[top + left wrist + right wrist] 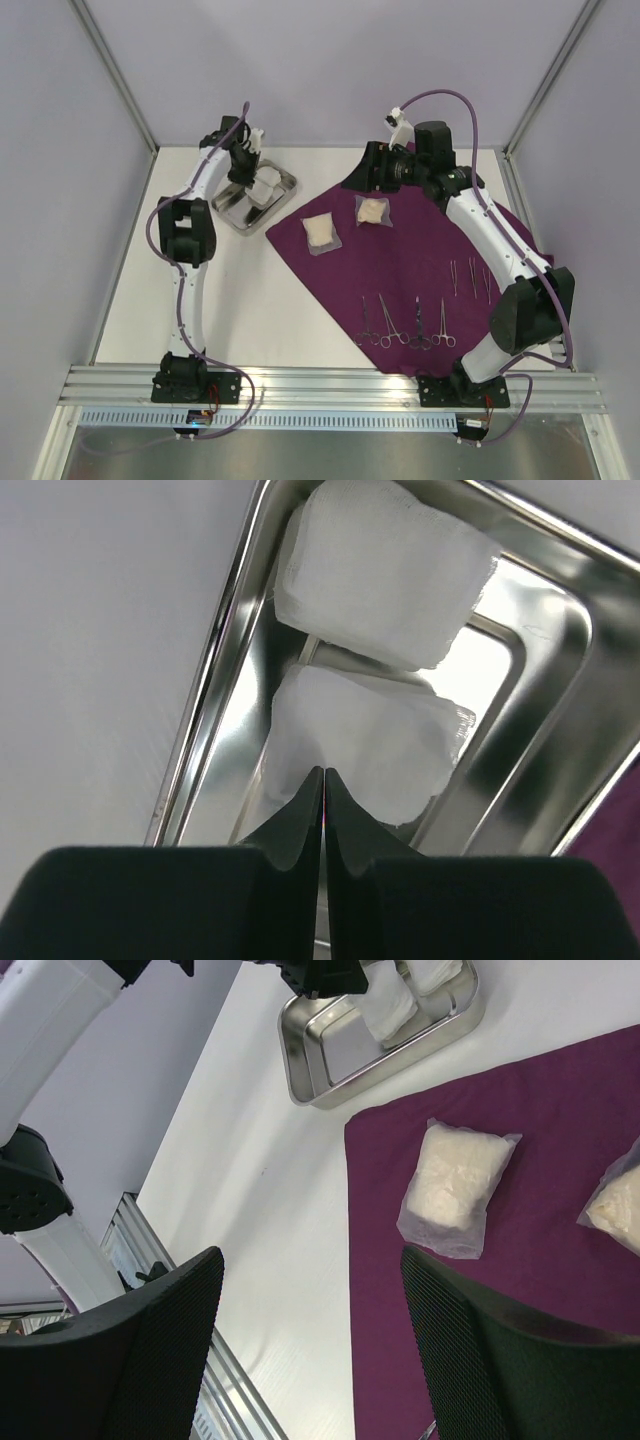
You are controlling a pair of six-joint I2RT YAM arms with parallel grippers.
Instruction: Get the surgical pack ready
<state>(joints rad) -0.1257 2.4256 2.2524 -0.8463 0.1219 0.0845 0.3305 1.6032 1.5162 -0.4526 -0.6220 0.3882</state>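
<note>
Steel tray (545,715) w/ gauze pads (385,570) under L tool (323,777), beside purple cloth (420,270)

Likely lab: aluminium frame (330,380), white walls (330,60).

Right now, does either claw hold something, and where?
The left claw is shut at the near edge of a white gauze pad in the shiny steel tray; a true pinch cannot be told. The right claw holds nothing.

white table (240,300): steel tray (232,226), purple cloth (400,270).
</note>
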